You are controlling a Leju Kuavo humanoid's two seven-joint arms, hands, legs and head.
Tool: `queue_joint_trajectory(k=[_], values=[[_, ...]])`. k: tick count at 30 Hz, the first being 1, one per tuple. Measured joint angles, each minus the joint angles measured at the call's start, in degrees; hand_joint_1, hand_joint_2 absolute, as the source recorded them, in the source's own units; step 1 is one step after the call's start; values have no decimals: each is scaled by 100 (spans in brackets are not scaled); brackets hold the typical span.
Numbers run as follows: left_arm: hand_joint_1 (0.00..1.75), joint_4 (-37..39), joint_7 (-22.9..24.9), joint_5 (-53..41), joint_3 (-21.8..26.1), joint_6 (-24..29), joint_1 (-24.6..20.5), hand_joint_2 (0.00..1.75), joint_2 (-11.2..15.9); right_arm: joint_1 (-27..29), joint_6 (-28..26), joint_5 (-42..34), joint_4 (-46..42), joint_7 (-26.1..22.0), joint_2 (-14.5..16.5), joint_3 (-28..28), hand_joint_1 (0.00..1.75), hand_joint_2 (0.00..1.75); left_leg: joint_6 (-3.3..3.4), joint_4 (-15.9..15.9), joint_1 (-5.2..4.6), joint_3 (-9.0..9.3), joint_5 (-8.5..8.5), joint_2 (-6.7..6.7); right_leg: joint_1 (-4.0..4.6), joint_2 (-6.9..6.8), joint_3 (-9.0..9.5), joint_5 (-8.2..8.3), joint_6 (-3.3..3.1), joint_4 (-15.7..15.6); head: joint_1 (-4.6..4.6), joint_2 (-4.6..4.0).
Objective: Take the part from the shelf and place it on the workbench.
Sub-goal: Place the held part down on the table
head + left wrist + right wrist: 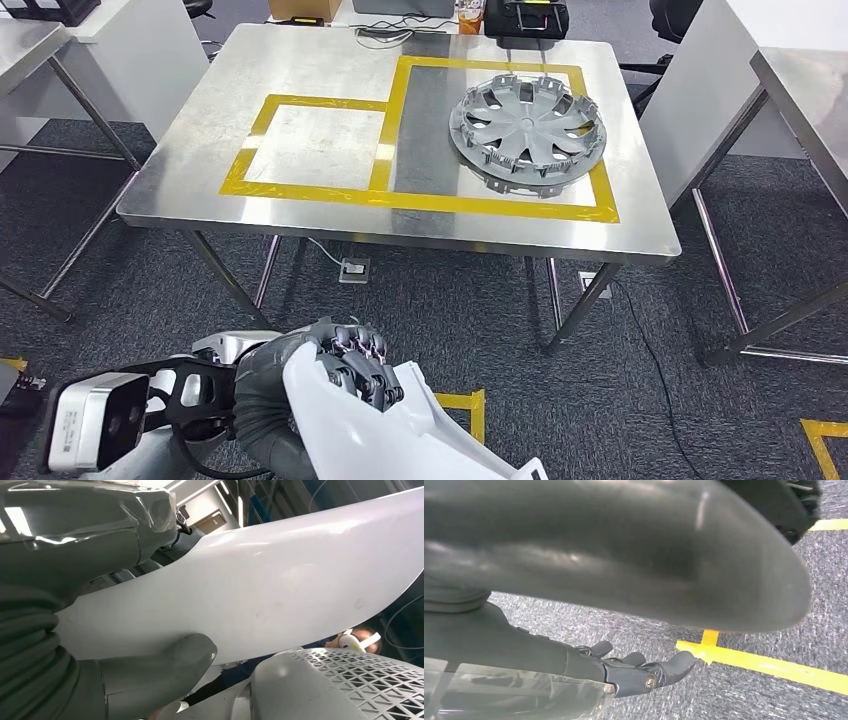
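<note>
My left hand (335,368) grips a large white curved panel part (400,430) low in the head view, fingers wrapped over its upper edge. In the left wrist view the white part (280,580) spans the picture, with the thumb (155,667) pressed under it. The steel workbench (200,120) stands ahead, marked with two yellow tape rectangles. A grey wheel cover (527,125) lies in the larger rectangle at the right. The smaller rectangle (315,140) at the left is bare. My right hand (634,672) hangs over the carpet, fingers apart, holding nothing.
Other steel tables stand at the left (25,45) and right (805,80). A black case (525,18) sits behind the workbench. Floor sockets (353,268) and a cable lie under it. Yellow floor tape (769,666) crosses the carpet. A person wearing a headset (357,640) is behind me.
</note>
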Motion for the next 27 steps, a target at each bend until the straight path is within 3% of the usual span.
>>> queue_joint_trajectory(k=[2, 4, 6, 8, 10, 12, 13, 14, 15, 17, 19, 21, 24, 27], values=[[175, 0, 0, -2, 0, 0, 0, 175, -1, -5, -9, -1, 0, -7, -15, -4, 0, 0, -38, 42, -10, -4, -32, -14, -1, 1, 378, 324, 72, -807, 1, 0], [175, 0, 1, -4, -1, -1, -2, 175, -2, -10, -12, -1, 0, -15, -25, -9, 0, 0, -89, 100, -34, -25, -76, -22, 10, 9, 612, 492, 12, -1283, -4, 0], [175, 0, 1, -6, -1, -2, -4, 175, -2, -11, -12, 0, 0, -24, -20, -12, 0, 0, -126, 122, -37, -37, -95, -23, 28, 16, 637, 515, -93, -1330, -8, 0], [175, -1, 0, -7, 2, -2, -7, 175, -2, -10, -10, 0, 0, -28, -12, -14, 0, 0, -178, 206, -15, -77, -164, -18, 11, 16, 653, 519, -155, -1341, -14, 0], [175, -2, 0, -7, 5, -1, -11, 175, -1, -12, -10, 0, 0, -33, -10, -14, 0, 0, -253, 664, 19, -291, -429, -7, -14, 15, 672, 517, -203, -1348, -32, 0], [175, -2, 0, -10, 4, 1, -5, 175, 1, -11, -10, 1, 0, -37, -8, -16, 0, 0, -309, 1431, 55, -667, -759, -1, -8, 12, 673, 512, -225, -1345, -42, 0], [175, -2, 2, -13, 3, 1, 0, 175, 2, -11, -10, 1, 0, -38, -5, -17, 0, 0, -319, 1699, 66, -812, -828, 0, -4, 11, 672, 510, -226, -1344, -43, 0], [175, -2, 4, -16, 2, 1, 4, 175, 3, -10, -10, 1, 0, -39, -3, -18, 0, 0, -318, 1770, 71, -862, -793, 1, 0, 11, 673, 509, -226, -1344, -44, 0], [175, -3, 7, -20, 2, 2, 4, 175, 3, -11, -10, 1, 0, -40, -2, -19, 0, 0, -302, 1601, 70, -790, -654, 2, 6, 14, 679, 508, -226, -1344, -45, 0], [175, -14, 12, -31, 3, 3, -1, 175, 1, -13, -10, 1, 1, -41, 4, -19, 0, 0, -223, 808, 48, -398, -280, 5, 15, 21, 698, 508, -224, -1348, -42, 0], [175, -34, 13, -39, 6, 4, -10, 175, -4, -13, -10, 1, 2, -46, 19, -19, 0, 0, -139, 231, 1, -111, -115, 19, 32, 22, 694, 504, -201, -1351, -40, 0], [175, -49, 18, -45, 9, 5, -12, 175, -8, -14, -10, 8, 3, -61, 27, -20, 0, 0, -98, 133, -40, -81, -122, 25, 32, 14, 689, 504, -144, -1365, -42, 0], [175, -80, 28, -50, 12, 4, -21, 175, -16, -23, -10, 20, 4, -74, 23, -20, 0, 0, -18, -18, -15, 30, -37, 24, 24, 6, 628, 431, -83, -1236, -34, 0], [175, -89, 39, -45, 4, 3, -21, 175, -25, -19, -10, 23, 4, -74, -8, -22, 0, 0, 38, -82, -15, 76, -3, 27, 18, 7, 127, 12, -116, -232, -21, 0]])
